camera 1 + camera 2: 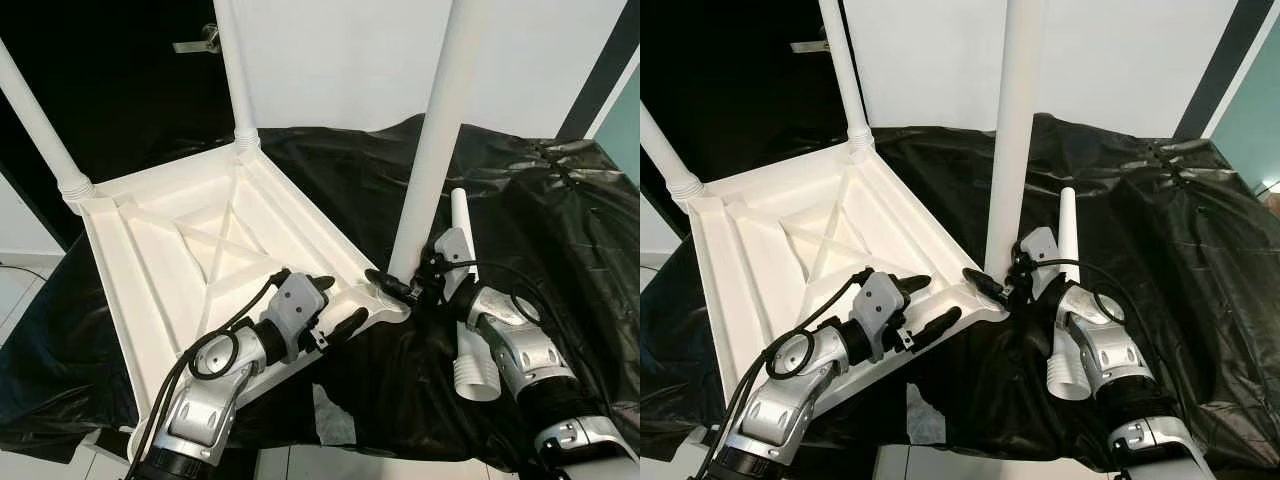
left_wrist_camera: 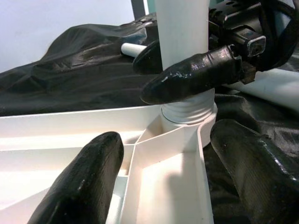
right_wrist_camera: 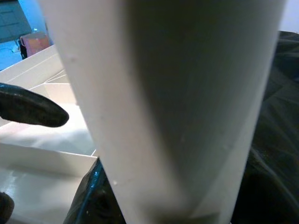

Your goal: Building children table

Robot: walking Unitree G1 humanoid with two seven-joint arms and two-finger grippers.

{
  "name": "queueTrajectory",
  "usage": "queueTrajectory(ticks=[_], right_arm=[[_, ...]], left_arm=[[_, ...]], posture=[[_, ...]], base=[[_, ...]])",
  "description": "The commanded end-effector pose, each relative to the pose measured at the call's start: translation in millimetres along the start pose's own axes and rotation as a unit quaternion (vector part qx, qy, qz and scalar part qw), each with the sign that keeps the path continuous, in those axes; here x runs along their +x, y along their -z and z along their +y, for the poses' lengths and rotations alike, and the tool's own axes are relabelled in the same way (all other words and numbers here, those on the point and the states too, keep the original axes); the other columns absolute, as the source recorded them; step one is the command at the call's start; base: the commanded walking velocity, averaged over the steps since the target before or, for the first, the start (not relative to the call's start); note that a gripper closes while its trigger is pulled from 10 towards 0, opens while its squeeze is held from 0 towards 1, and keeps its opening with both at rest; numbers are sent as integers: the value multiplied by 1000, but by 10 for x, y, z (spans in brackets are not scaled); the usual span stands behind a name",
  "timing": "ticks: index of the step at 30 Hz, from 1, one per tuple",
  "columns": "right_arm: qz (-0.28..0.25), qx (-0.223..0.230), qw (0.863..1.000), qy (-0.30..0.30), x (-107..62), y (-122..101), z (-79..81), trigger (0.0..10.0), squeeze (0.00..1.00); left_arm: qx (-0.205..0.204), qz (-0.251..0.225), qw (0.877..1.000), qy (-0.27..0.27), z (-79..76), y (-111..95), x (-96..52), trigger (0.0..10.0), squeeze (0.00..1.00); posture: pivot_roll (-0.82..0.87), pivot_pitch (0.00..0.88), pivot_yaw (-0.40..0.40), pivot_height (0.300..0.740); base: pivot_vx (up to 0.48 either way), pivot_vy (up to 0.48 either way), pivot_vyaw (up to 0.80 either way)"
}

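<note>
Right gripper [image 1: 400, 285] pinches the upright leg [image 1: 432, 150] near its threaded base; left gripper [image 1: 338, 305], spread, straddles the upturned table's [image 1: 160, 250] corner. Light, stiff, slippery plastic: grip low.

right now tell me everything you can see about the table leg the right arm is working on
The table leg is a smooth white tube, plastic by the look, standing upright and running out of the top of the picture. Its ribbed, threaded foot sits in the near corner socket of the upturned white tabletop, which lies on black sheeting. The right tool closes its black fingers around the leg just above the socket. The left tool straddles the tabletop's edge by that corner, fingers spread.
</note>
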State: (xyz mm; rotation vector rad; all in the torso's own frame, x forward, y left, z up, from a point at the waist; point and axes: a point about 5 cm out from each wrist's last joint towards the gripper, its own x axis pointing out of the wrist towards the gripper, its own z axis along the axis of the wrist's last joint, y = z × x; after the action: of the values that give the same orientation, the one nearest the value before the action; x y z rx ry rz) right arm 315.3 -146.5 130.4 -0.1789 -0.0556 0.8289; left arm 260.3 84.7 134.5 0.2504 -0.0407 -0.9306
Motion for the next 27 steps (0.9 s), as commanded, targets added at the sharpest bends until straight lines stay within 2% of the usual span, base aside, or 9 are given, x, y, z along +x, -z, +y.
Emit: queueTrajectory(ticks=[1, 4, 5, 6, 11, 17, 20, 25, 27], right_arm=[[26, 7, 1000, 13, -34, 116, 62, 0, 0], [27, 18, 998, 48, -37, 147, 56, 0, 0], [27, 15, 997, 68, -40, 156, 56, 9490, 0], [25, 16, 996, 80, -43, 161, 64, 10000, 0], [28, 24, 991, 125, -28, 170, 120, 10000, 0], [44, 55, 962, 264, -14, 230, 213, 10000, 0], [43, 58, 956, 283, -10, 231, 243, 10000, 0], [33, 90, 930, 354, 34, 220, 380, 10000, 0], [33, 90, 930, 354, 34, 220, 380, 10000, 0]], left_arm=[[4, 7, 1000, -25, -5, 15, -6, 10000, 0], [3, 8, 1000, -24, -11, 24, -8, 10000, 0], [2, 9, 1000, -24, -12, 24, -11, 10000, 0], [1, 9, 1000, -24, -15, 25, -16, 10000, 0], [0, 11, 1000, -22, -24, 36, -22, 10000, 0], [-21, 21, 999, -40, 16, 88, -5, 10000, 0], [-24, 21, 999, -44, 20, 89, -2, 10000, 0], [-29, 25, 998, -47, 3, 102, -13, 10000, 0], [-29, 25, 998, -47, 3, 102, -13, 10000, 0]], posture=[[18, 0, -37, 740], [16, 0, -35, 740], [11, 0, -30, 740], [8, 0, -25, 740], [-4, 0, -21, 740], [-20, 0, -18, 740], [-21, 0, -16, 740], [-21, 0, -13, 740], [-21, 0, -13, 740]], base=[[0, 0, 0], [0, 0, 0], [0, 0, 0], [0, 0, 0], [0, 0, 0], [0, 0, 0], [0, 0, 0], [0, 0, 0], [0, 0, 0]])
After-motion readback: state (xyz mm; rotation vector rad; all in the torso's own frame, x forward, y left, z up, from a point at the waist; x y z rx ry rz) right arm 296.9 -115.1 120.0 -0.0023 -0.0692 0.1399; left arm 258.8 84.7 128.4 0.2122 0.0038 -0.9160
